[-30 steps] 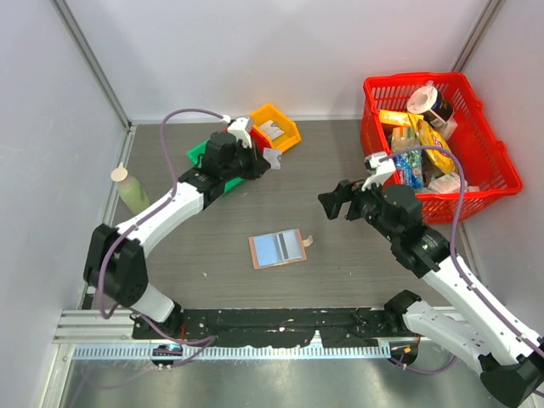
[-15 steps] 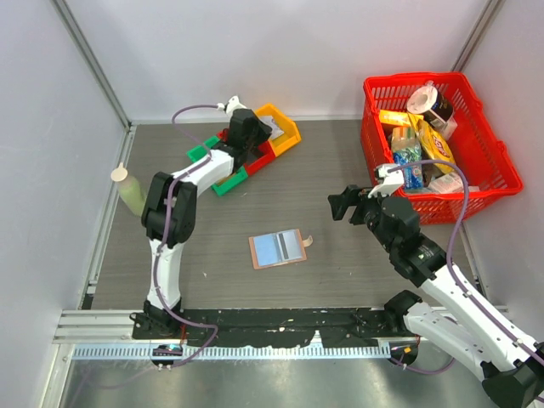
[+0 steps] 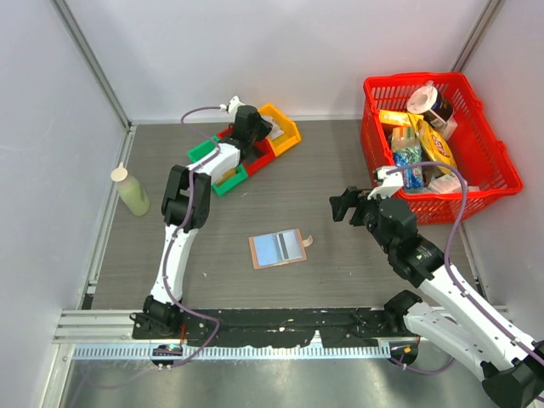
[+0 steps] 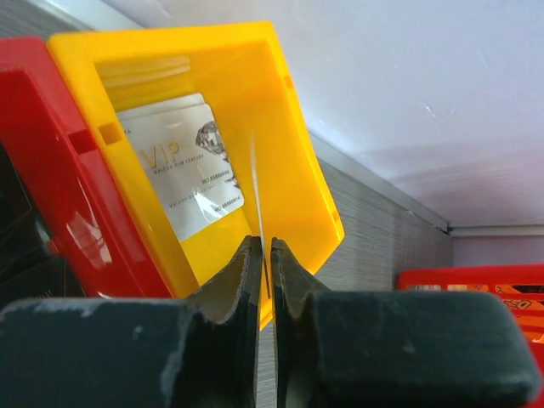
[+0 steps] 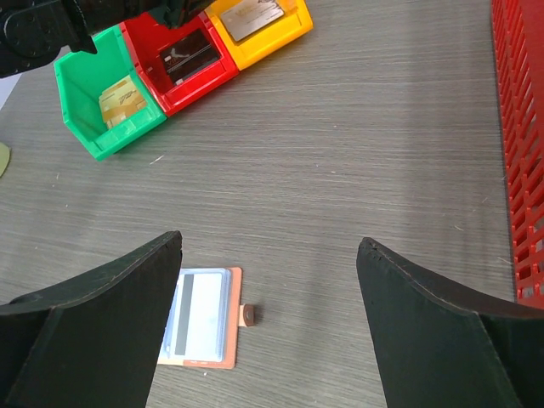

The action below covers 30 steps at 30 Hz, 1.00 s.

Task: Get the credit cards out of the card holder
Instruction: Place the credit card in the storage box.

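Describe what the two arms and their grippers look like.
The left arm and right arm have white shells on the links and black joint housings. A purple cable loops loosely along each. The left gripper and right gripper carry matte black fingers, broad at the root and tapering to thin tips.

Holder: tan-pink cover, pale blue-grey lining with one dark stripe
Yellow bin, red bin, green bin: single-colour
Card in yellow bin: silver-white, gold "VIP" lettering
Edge-on card in left hand: white
Left hand, right hand: black
Basket: red mesh
Tabletop: grey wood grain
Bottle: pale green
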Available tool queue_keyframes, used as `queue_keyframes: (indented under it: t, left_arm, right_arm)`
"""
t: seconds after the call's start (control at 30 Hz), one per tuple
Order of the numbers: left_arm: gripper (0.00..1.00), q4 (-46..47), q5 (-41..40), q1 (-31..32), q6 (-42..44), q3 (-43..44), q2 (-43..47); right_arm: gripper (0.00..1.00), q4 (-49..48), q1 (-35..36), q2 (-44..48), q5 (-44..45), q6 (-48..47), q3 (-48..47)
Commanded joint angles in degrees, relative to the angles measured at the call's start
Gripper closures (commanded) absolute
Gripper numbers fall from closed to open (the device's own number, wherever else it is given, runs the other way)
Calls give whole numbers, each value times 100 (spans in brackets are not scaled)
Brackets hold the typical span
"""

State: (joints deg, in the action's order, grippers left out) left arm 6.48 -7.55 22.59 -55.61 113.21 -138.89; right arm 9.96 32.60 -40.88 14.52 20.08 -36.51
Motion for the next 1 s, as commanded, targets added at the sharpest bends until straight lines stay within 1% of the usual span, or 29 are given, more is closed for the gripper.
queue_keyframes:
  t: [0.0, 0.2, 0.4, 0.47, 0.6, 0.7, 0.73, 0.83, 0.9, 0.97]
  left_arm:
    - [85, -138, 280, 9, -230, 395, -77]
    - [61, -340, 158, 26, -266, 264, 169]
    - [43, -455, 17, 26, -117, -175, 801]
    - [32, -472, 17, 35, -37, -377, 1099]
    - [26, -525, 95, 70, 191, -966, 1846]
    - [26, -586, 192, 158, 393, -1572, 2645]
    - [26, -595, 227, 210, 463, -1835, 2909]
    - [27, -823, 324, 369, 648, -2547, 3656]
    - [28, -920, 394, 483, 762, -3135, 4148]
    - [28, -1148, 517, 623, 920, -3540, 4614]
  right_arm:
    - [12, -310, -8, 19, 173, -12, 4]
    - [13, -301, -8, 89, 174, -4, -23]
    - [13, -240, -8, 160, 139, -4, -75]
    - [13, -196, -8, 195, 86, 5, -102]
    - [13, -12, -8, 212, -89, 32, -207]
    - [17, 138, -8, 107, -230, 84, -373]
    - [19, 182, -8, 46, -370, 76, -400]
    - [19, 200, -8, -183, -722, 119, -541]
    - [19, 156, -8, -385, -1108, 119, -576]
    - [19, 138, -17, -604, -1634, 119, -603]
